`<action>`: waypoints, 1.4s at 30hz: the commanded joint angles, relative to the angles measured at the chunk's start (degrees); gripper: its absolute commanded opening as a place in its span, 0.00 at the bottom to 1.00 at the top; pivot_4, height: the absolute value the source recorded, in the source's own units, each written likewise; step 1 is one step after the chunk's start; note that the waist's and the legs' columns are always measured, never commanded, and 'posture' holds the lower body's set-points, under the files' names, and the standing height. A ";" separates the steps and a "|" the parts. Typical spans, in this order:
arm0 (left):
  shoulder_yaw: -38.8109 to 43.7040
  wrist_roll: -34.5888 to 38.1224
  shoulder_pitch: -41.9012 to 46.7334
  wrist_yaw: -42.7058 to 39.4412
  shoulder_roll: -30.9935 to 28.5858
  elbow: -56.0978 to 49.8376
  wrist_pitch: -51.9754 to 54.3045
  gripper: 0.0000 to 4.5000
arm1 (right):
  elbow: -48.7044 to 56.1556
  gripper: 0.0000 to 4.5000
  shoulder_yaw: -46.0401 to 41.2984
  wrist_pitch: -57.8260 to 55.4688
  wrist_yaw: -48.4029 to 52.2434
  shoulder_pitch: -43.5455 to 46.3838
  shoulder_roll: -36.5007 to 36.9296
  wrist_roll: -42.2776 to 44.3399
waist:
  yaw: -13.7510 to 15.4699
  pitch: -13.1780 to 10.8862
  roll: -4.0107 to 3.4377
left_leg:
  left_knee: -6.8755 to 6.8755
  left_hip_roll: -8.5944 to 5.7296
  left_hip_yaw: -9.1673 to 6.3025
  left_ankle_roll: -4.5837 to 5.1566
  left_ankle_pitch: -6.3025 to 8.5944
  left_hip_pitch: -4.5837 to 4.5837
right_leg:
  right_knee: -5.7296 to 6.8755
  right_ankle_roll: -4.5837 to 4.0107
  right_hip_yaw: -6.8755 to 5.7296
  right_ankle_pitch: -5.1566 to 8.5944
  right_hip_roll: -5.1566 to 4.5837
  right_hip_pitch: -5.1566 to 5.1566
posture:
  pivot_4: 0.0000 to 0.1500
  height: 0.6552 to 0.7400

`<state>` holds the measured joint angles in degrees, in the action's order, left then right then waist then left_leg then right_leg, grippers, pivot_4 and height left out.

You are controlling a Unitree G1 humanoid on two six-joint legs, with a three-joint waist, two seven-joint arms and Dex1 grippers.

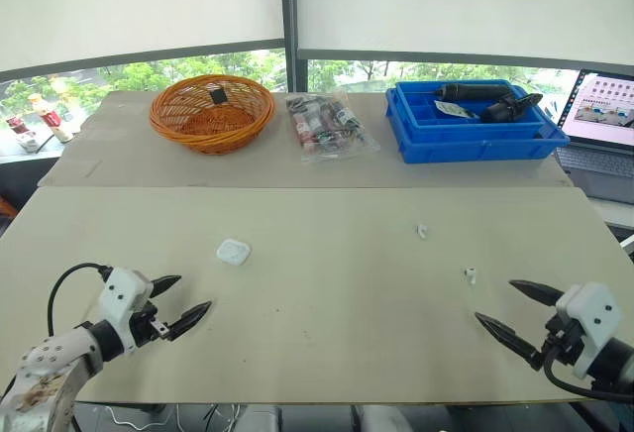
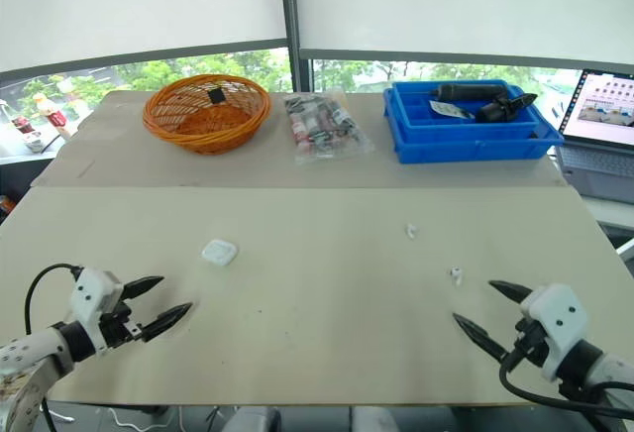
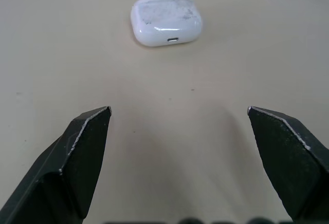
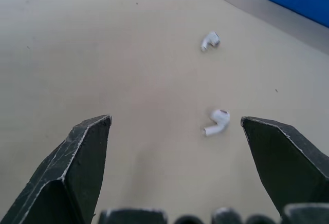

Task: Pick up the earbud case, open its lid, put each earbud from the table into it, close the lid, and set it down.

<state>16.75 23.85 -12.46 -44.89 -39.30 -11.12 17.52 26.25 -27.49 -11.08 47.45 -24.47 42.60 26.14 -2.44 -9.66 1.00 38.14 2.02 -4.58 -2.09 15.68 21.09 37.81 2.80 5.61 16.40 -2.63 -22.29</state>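
— Earbud case (image 1: 233,252) lies shut on the surface (image 1: 327,343), just ahead of your left claw (image 1: 192,293). Nothing's started.
— Agreed. Near earbud (image 1: 471,274) and far earbud (image 1: 422,230) sit loose by your right claw (image 1: 495,301). Both claws gape wide, empty; every step remains.

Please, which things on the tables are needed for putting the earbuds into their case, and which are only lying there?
For the job:
earbud case
nearer earbud
farther earbud
left gripper and right gripper, both open

Only lying about:
wicker basket
clear bag of small items
blue tray with black tools
laptop
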 commanded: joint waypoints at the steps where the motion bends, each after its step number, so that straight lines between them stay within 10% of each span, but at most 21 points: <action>1: -3.42 -2.60 3.46 3.93 1.10 -1.86 2.85 1.00 | 7.50 0.99 2.12 -5.05 0.44 4.11 3.24 3.66 | 0.01 0.00 0.01 | 0.00 0.00 0.00 0.00 0.00 0.00 | 0.00 0.00 -0.01 0.00 0.00 0.00 | 1.00 0.66; 30: -16.69 -7.86 24.75 11.10 9.36 8.65 19.65 1.00 | 14.41 0.99 9.59 -15.15 -1.30 17.76 5.03 7.85 | 1.77 0.11 -0.12 | 0.22 -0.09 -0.07 0.00 -0.01 -0.02 | 0.20 0.00 -0.06 -0.01 -0.03 0.05 | 1.00 0.66; 36: -18.68 -8.65 24.70 8.59 7.02 8.46 20.65 0.57 | 15.21 1.00 9.76 -15.25 -2.28 17.16 4.55 7.72 | 1.58 0.13 -0.16 | 0.21 -0.09 -0.06 0.00 -0.01 -0.02 | 0.16 0.02 -0.04 0.00 -0.04 0.05 | 1.00 0.66; 42: -17.01 -4.16 24.00 1.87 6.17 5.30 17.09 0.57 | 16.07 1.00 9.38 -16.38 -2.56 16.67 4.88 8.46 | 1.60 0.13 -0.16 | 0.20 -0.09 -0.06 0.00 -0.01 0.01 | 0.12 0.03 -0.04 0.01 -0.04 0.04 | 1.00 0.66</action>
<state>1.53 16.87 13.67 -38.28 -33.36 -4.35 34.94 40.14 -16.79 -26.60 45.22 -7.61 47.33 32.99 -0.83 -9.53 0.84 38.35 1.93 -4.63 -2.09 15.68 21.10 37.93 2.83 5.57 16.41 -2.67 -22.25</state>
